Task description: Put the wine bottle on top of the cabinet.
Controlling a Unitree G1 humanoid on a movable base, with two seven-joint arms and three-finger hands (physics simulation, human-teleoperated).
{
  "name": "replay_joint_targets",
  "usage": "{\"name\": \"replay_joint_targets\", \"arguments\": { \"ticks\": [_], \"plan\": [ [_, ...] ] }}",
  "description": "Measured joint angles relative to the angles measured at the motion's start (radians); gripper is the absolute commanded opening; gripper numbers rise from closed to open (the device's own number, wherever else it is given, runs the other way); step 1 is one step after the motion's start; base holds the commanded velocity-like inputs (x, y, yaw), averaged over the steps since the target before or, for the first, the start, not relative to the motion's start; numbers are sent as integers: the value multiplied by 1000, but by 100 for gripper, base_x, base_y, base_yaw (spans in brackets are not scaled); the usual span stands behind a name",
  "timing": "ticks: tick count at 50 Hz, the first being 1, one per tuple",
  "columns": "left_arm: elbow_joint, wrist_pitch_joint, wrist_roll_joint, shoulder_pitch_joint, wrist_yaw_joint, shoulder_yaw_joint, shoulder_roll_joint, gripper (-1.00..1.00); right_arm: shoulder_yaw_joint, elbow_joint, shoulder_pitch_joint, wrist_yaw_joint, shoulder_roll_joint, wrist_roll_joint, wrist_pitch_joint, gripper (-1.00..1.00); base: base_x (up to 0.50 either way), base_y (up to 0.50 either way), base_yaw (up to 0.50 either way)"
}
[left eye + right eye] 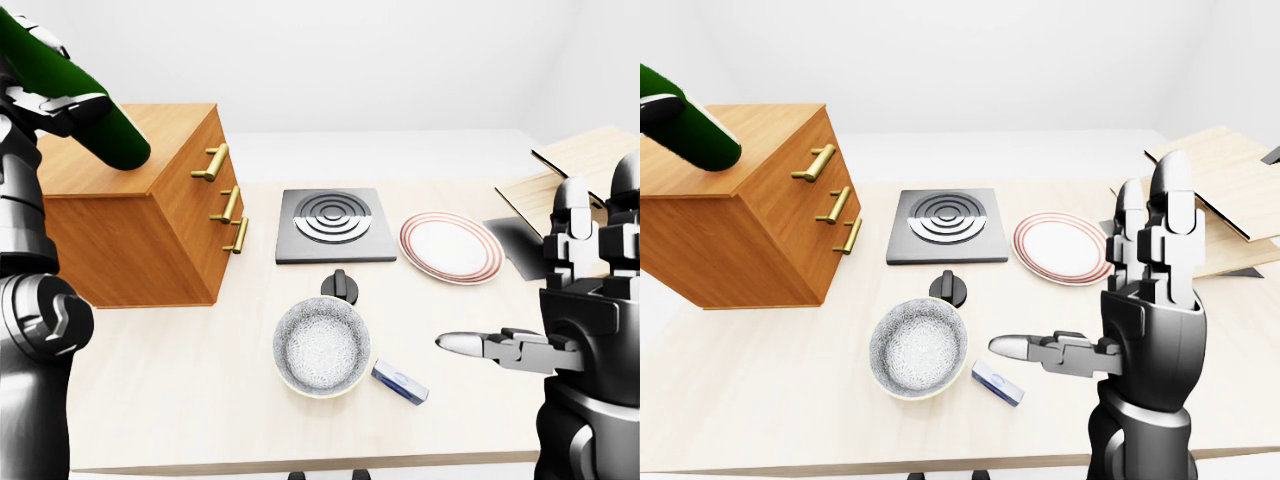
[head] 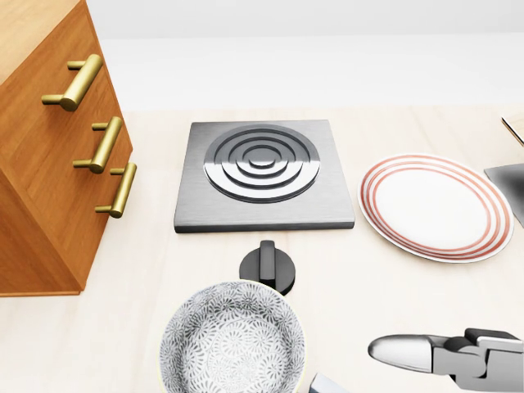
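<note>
The wine bottle point(image 1: 75, 95) is cut off at the left-eye view's upper left edge, its neck unseen; the left hand point(image 1: 45, 105) seems to grip it, fingers partly hidden

In the left-eye view, the burner point(image 1: 333, 224) lies between cabinet point(image 1: 150, 215) and plate point(image 1: 451, 247).

Left hand point(image 1: 50, 100) is raised high at the left edge of the left-eye view, forearm upright below it, fingers closed round the green wine bottle point(image 1: 75, 95), which runs tilted across them with its lower end past the fingertips toward the right. Right hand point(image 1: 1155, 265) is up at the right of the right-eye view, palm flat, fingers point(image 1: 1170, 205) straight up, thumb point(image 1: 1025, 348) sticking out sideways to the left, nothing between them.
</note>
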Motion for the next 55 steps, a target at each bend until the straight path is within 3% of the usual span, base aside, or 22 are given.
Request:
{"name": "replay_joint_targets", "arguments": {
  "ticks": [6, 7, 8, 10, 11, 18, 55],
  "plan": [
    [15, 0, 21, -13, 10, 10, -4, -100, -4, -2, 4, 2, 2, 1, 0, 100, 0, 0, 0],
    [17, 0, 25, -14, 11, 11, -5, -22, -4, -1, 5, 3, 2, 1, 0, 100, 0, 0, 0],
    [19, 0, 25, -16, 11, 12, -5, 7, -4, 1, 6, 3, 3, 1, 0, 100, 0, 0, 0],
    [26, 0, 29, -16, 11, 10, -8, 39, -5, 4, 9, 4, 4, 1, 0, 100, 0, 0, 0],
    [30, 0, 32, -16, 12, 9, -9, 79, -5, 5, 9, 4, 4, 1, 0, 100, 0, 0, 0],
    [47, 0, 48, -19, 13, 1, -13, 86, -2, 8, 11, 4, 5, -1, 0, 100, 0, 0, 0],
    [68, 0, 76, -2, 12, -3, -23, 73, 10, 4, -6, -4, -1, -13, 0, 100, 0, 0, 0]
  ]
}}
